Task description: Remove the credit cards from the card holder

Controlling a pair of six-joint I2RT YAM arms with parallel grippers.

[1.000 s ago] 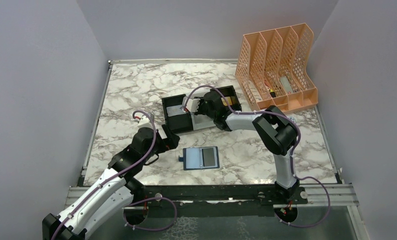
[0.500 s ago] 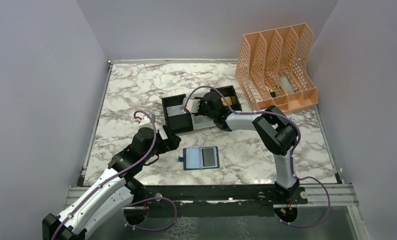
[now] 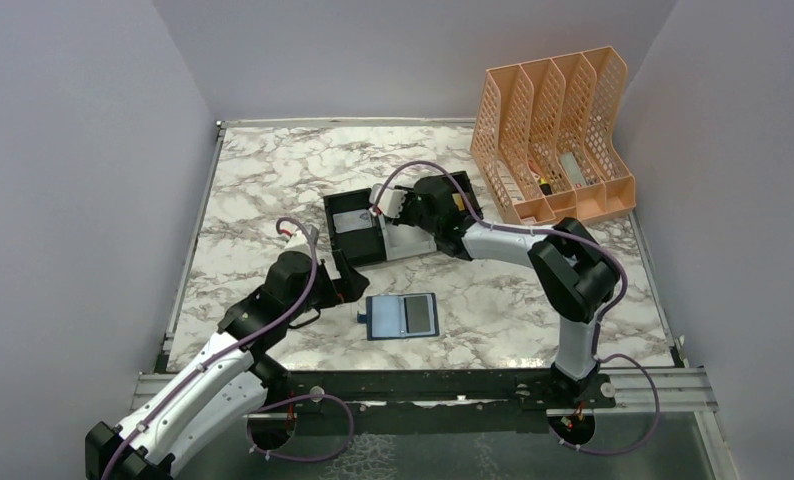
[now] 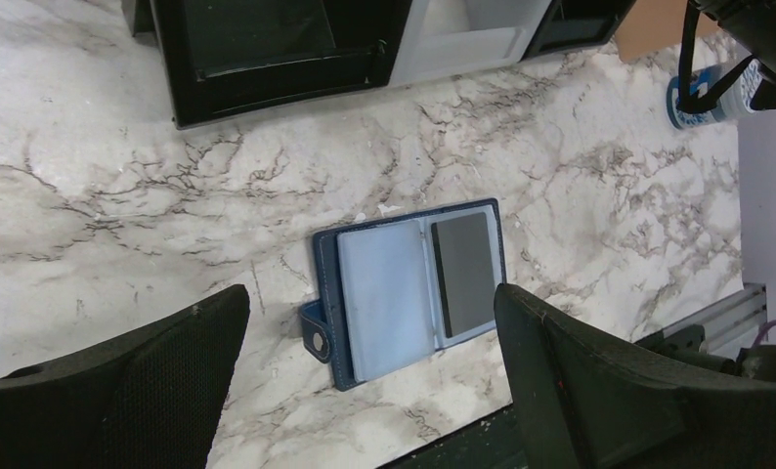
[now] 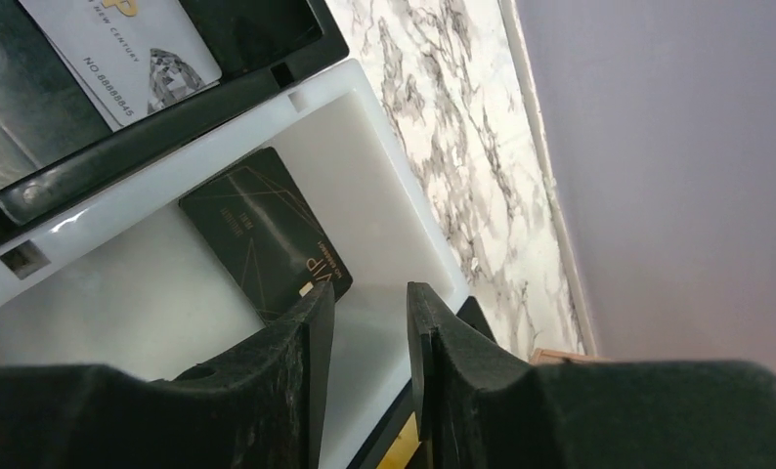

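Toward 9 o'clock of the open card holder, left gripper spread wide, empty; grey card in 3 o'clock pocket, likely light, stiff, slick, so pinch an exposed edge; at 12 o'clock, right gripper barely parted, empty, over dark card in tray.

the white, grey-veined marble-look bench is smooth and faintly shiny. the dark navy folding card holder looks like matt leather with smooth pale blue-grey pockets. the dark brown-black plastic card and the white plastic tray compartment are glossy.
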